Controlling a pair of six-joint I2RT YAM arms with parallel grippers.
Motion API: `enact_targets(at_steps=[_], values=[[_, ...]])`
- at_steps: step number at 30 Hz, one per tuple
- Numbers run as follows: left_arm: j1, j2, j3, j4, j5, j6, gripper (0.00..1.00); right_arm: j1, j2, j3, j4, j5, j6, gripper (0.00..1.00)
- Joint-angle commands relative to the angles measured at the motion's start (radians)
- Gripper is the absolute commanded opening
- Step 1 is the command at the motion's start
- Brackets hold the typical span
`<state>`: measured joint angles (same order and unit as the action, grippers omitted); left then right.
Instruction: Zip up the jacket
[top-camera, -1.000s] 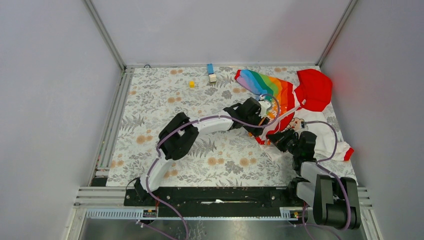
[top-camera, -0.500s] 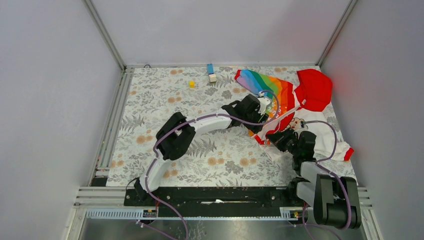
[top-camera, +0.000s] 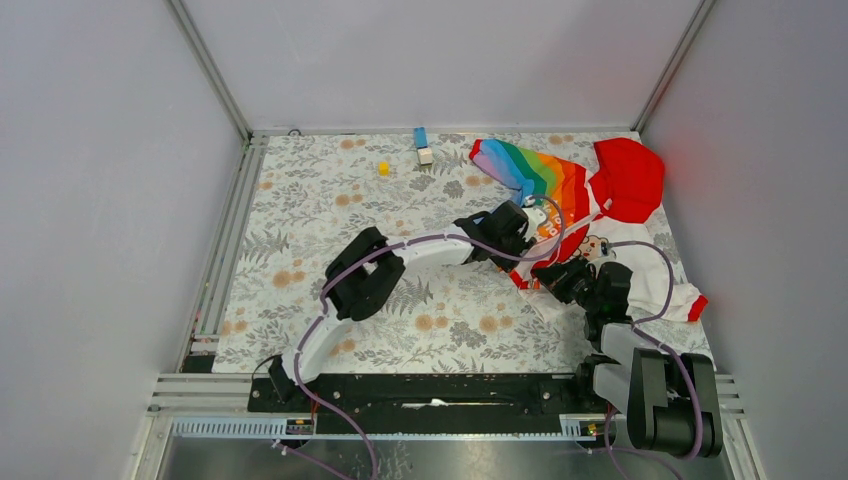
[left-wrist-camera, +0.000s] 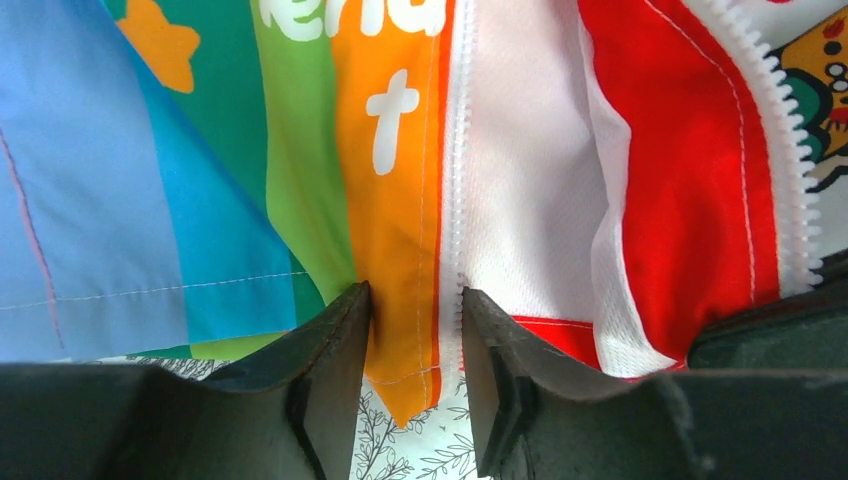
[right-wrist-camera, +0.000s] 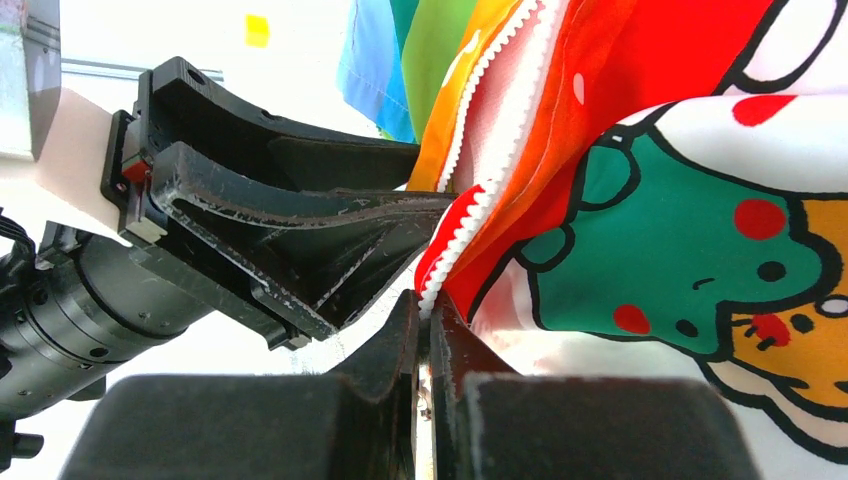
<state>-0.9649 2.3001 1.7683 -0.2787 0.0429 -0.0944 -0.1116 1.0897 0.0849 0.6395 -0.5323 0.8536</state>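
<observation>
The jacket lies at the far right of the table, rainbow panel spread to the left and red hood at the back. My left gripper is open. Its jaws straddle the bottom corner of the orange panel and its white zipper tape. My right gripper is shut on the other front edge, pinching the white zipper teeth along the red trim, just beside the left fingers. The cartoon print hangs to the right of it.
A small blue and white block and a yellow cube sit on the floral cloth near the back edge. Grey walls close in the table on the left, back and right; the jacket reaches almost to the right wall.
My left gripper has shifted a little nearer along the jacket's front edge, down to the hem corner. The right gripper has kept its hold and place.
</observation>
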Motion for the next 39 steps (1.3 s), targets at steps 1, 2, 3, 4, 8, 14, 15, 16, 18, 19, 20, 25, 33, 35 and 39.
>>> enact_targets(at_steps=[1, 2, 3, 4, 8, 14, 15, 16, 18, 19, 20, 25, 33, 35, 39], values=[[-0.003, 0.012, 0.055, -0.002, -0.061, 0.007, 0.39, 0.009, -0.007, 0.014, 0.029, 0.011, 0.001, 0.00], [-0.004, 0.011, 0.063, -0.001, -0.062, 0.007, 0.39, 0.010, -0.008, 0.016, 0.026, 0.014, 0.001, 0.00], [-0.003, 0.010, 0.072, -0.002, -0.055, 0.007, 0.39, 0.011, -0.009, 0.018, 0.017, 0.017, 0.001, 0.00], [-0.003, 0.007, 0.081, 0.001, -0.049, 0.007, 0.39, 0.014, -0.009, 0.025, 0.004, 0.024, -0.001, 0.00], [-0.002, -0.030, 0.076, 0.051, 0.027, 0.007, 0.39, 0.033, 0.018, 0.092, -0.120, 0.079, 0.005, 0.00], [0.047, -0.112, -0.057, 0.257, 0.201, -0.047, 0.36, 0.059, 0.050, 0.116, -0.148, 0.171, 0.131, 0.00], [0.060, -0.126, -0.094, 0.314, 0.229, -0.211, 0.04, 0.068, 0.047, 0.119, -0.158, 0.197, 0.143, 0.00], [0.074, -0.139, -0.126, 0.366, 0.256, -0.261, 0.00, 0.077, 0.042, 0.122, -0.173, 0.222, 0.149, 0.00], [0.097, -0.159, -0.175, 0.444, 0.287, -0.326, 0.00, 0.086, 0.030, 0.119, -0.186, 0.269, 0.164, 0.00], [0.103, -0.168, -0.192, 0.476, 0.294, -0.349, 0.00, 0.090, 0.028, 0.114, -0.173, 0.281, 0.167, 0.00], [0.106, -0.176, -0.207, 0.499, 0.291, -0.369, 0.00, 0.095, 0.031, 0.109, -0.156, 0.290, 0.171, 0.00], [0.104, -0.194, -0.258, 0.575, 0.270, -0.415, 0.00, 0.107, 0.089, 0.119, -0.113, 0.313, 0.192, 0.00], [0.077, -0.197, -0.286, 0.603, 0.244, -0.426, 0.00, 0.186, 0.125, 0.142, -0.075, 0.372, 0.201, 0.00], [0.057, -0.209, -0.301, 0.596, 0.189, -0.397, 0.00, 0.188, 0.135, 0.131, -0.046, 0.389, 0.212, 0.00], [0.026, -0.227, -0.331, 0.613, 0.105, -0.372, 0.00, 0.188, 0.180, 0.120, -0.004, 0.399, 0.237, 0.00]])
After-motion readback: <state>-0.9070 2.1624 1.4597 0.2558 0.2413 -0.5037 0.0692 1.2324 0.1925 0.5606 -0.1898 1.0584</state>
